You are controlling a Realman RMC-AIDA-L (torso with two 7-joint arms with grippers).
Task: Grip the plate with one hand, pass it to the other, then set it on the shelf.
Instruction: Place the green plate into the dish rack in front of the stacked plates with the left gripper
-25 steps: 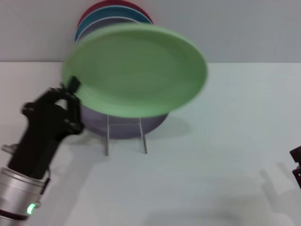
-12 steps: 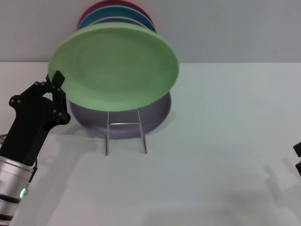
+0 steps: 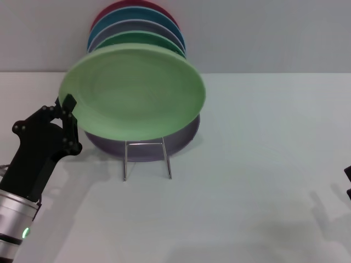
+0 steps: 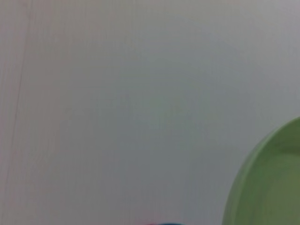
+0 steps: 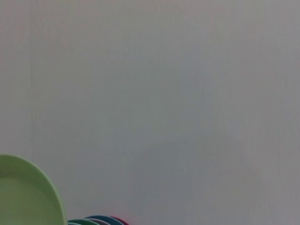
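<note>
The light green plate [image 3: 134, 90] is held tilted just above the wire shelf [image 3: 146, 160], its face toward me. My left gripper [image 3: 68, 105], black on a silver wrist, is shut on the plate's left rim. I cannot tell whether the plate's lower edge touches the shelf. A slice of the plate also shows in the left wrist view [image 4: 267, 187] and the right wrist view [image 5: 26, 197]. Only a black sliver of my right gripper [image 3: 347, 183] shows, low at the far right edge of the head view.
A lilac plate [image 3: 184, 136] leans in the shelf right behind the held plate. Behind it stand a darker green plate [image 3: 148, 39] and lilac, blue and red ones [image 3: 134, 10]. A grey wall [image 3: 274, 33] backs the white table [image 3: 252, 164].
My left gripper has carried the plate leftward, then slightly down and forward toward the shelf. The darker green plate behind now shows above its rim. The right arm has withdrawn slightly to the right.
</note>
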